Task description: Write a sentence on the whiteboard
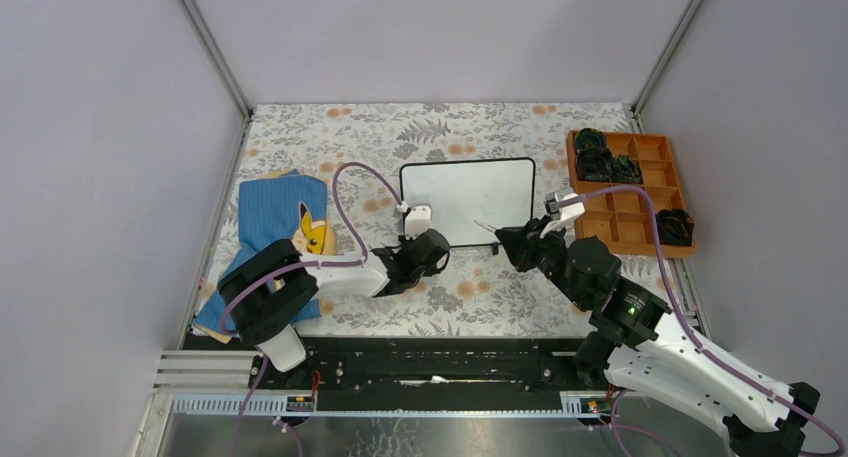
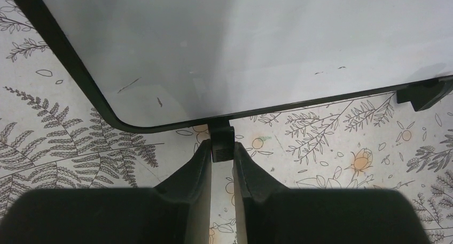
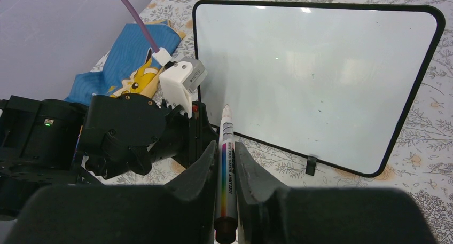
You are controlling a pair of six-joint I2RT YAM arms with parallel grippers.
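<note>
The whiteboard (image 1: pixel 468 199) stands tilted on the floral mat, its white face blank apart from a few faint specks. No sentence shows on it. It fills the top of the left wrist view (image 2: pixel 267 41) and shows whole in the right wrist view (image 3: pixel 320 68). My left gripper (image 2: pixel 220 148) is shut on the board's left black foot (image 2: pixel 221 140), at the board's lower left corner in the top view (image 1: pixel 412 241). My right gripper (image 3: pixel 224 146) is shut on a whiteboard marker (image 3: pixel 227 126), whose uncapped tip points at the board's lower left area without touching it. From above, this gripper (image 1: pixel 512 239) is at the board's lower right.
The board's other foot (image 3: pixel 311 165) rests on the mat. A blue cloth with a yellow cartoon figure (image 1: pixel 275 227) lies left of the board. A wooden compartment tray (image 1: pixel 630 192) holding dark items sits at the right. Grey walls enclose the mat.
</note>
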